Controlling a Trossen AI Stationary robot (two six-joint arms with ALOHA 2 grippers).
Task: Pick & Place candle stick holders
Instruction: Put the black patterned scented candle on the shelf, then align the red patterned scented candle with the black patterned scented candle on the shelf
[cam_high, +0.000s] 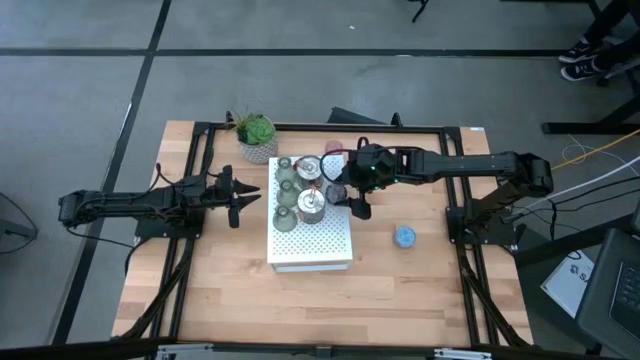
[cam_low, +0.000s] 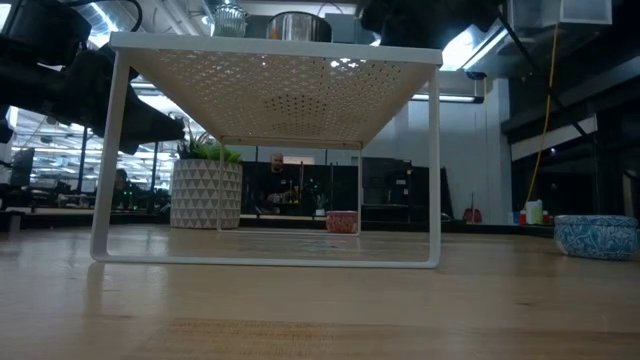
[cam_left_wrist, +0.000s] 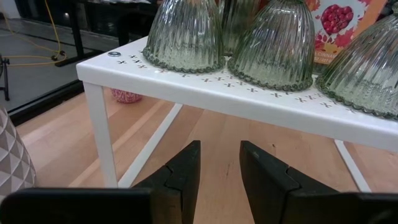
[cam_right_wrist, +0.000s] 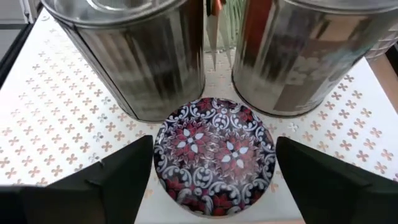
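A white perforated stand (cam_high: 312, 245) sits mid-table carrying three green ribbed glass candle holders (cam_left_wrist: 185, 34) along its left side and two silvery metal tins (cam_right_wrist: 140, 53) beside them. The right gripper (cam_right_wrist: 211, 171) hangs over the stand's right edge with its fingers spread wide on either side of a dark patterned red-and-white holder (cam_right_wrist: 214, 154) resting on the stand, not pinching it. A blue holder (cam_high: 404, 237) lies on the wood to the right, while the left gripper (cam_left_wrist: 219, 168), fingers slightly apart and empty, waits just left of the stand near a potted plant (cam_high: 256, 134).
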